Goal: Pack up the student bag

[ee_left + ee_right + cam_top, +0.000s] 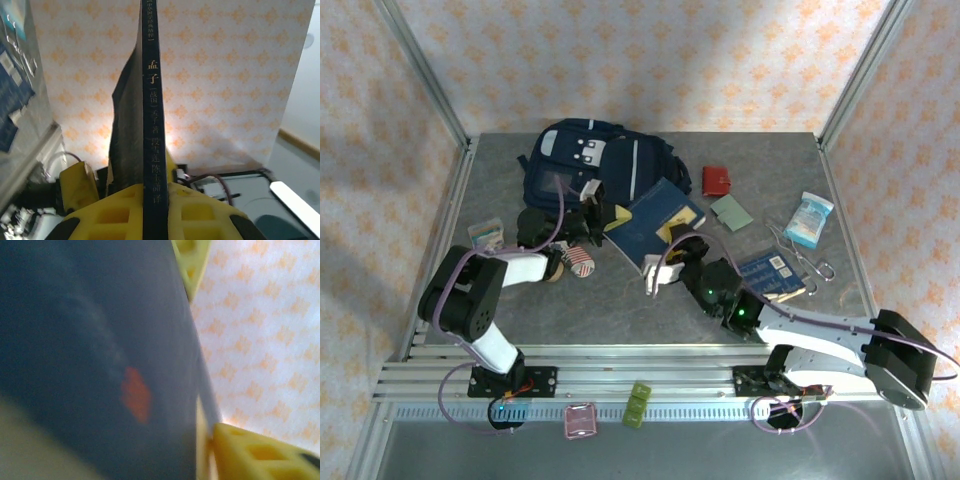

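The student bag (588,158), navy with grey-white front patches, lies at the back middle of the table. Just in front of it a dark blue book (655,220) is held up off the table. My left gripper (613,214) is at its left end. In the left wrist view the gripper (155,210) is shut on the book's thin spine (154,100), which bears gold characters. My right gripper (672,238) is at the book's near right edge. In the right wrist view the yellow fingers (250,452) stand wider than the blurred book cover (100,365) between them.
A second blue book (775,275) lies right of my right arm. A red wallet (717,180), a green card (731,211), a tissue pack (809,220) and scissors (805,260) lie at the right. A small box (487,235) sits at the left.
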Robot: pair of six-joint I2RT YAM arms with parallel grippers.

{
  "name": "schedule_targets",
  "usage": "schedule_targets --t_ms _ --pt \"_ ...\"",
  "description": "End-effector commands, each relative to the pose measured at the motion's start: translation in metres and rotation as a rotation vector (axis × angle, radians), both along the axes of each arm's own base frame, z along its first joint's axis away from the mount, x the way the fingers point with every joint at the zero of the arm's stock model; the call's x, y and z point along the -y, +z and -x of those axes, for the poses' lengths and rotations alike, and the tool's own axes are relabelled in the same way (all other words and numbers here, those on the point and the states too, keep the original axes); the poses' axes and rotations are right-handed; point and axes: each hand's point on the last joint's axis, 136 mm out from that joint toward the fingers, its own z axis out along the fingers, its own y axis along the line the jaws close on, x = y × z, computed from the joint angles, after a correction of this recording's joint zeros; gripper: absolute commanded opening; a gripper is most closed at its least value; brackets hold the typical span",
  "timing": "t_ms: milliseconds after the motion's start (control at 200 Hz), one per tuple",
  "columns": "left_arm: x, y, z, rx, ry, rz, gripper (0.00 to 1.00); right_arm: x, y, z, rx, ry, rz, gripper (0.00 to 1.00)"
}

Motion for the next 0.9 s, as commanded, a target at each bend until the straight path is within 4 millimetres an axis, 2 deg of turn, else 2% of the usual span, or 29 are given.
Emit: schedule_targets --t_ms 0,80,150,205,285,370,455,556,696,781,806,891 --pt "-0.022 0.031 -0.024 0.282 0.237 -0.074 0.0 0.023 0.012 -0.017 -0.131 -0.145 -0.215 0.61" --pt "-0.033 0.027 -0.046 0.332 0.37 -0.249 0.0 0.036 0.013 -0.027 -0.235 -0.207 -0.397 0.62" --pt "-0.041 0.039 -0.055 0.407 0.453 -0.331 0.0 0.045 0.028 -0.034 -0.314 -0.233 -0.609 0.69" --pt "-0.046 0.049 -0.058 0.441 0.502 -0.346 0.0 0.051 0.045 -0.041 -0.401 -0.239 -0.81 0.78" --pt "-0.053 0.06 -0.06 0.475 0.562 -0.342 0.0 0.053 0.065 -0.054 -0.592 -0.213 -1.097 0.79" --pt "-0.057 0.07 -0.06 0.509 0.609 -0.322 0.0 0.055 0.075 -0.069 -0.8 -0.21 -1.313 0.8" --pt "-0.061 0.079 -0.059 0.535 0.645 -0.301 0.0 0.046 0.082 -0.073 -1.012 -0.114 -1.446 0.82" --pt "-0.058 0.083 -0.057 0.548 0.634 -0.298 0.0 0.029 0.099 -0.056 -1.247 0.21 -1.627 0.88" --pt "-0.054 0.092 -0.046 0.575 0.607 -0.246 0.0 0.021 0.11 -0.038 -1.402 0.487 -1.748 0.93" --pt "-0.047 0.099 -0.035 0.584 0.562 -0.183 0.0 0.013 0.111 -0.035 -1.465 0.545 -1.725 0.92" --pt "-0.045 0.101 -0.032 0.589 0.548 -0.162 0.0 0.01 0.104 -0.039 -1.493 0.535 -1.731 0.92" --pt "-0.036 0.107 -0.021 0.59 0.494 -0.09 0.0 0.005 0.104 -0.035 -1.542 0.617 -1.725 0.92"
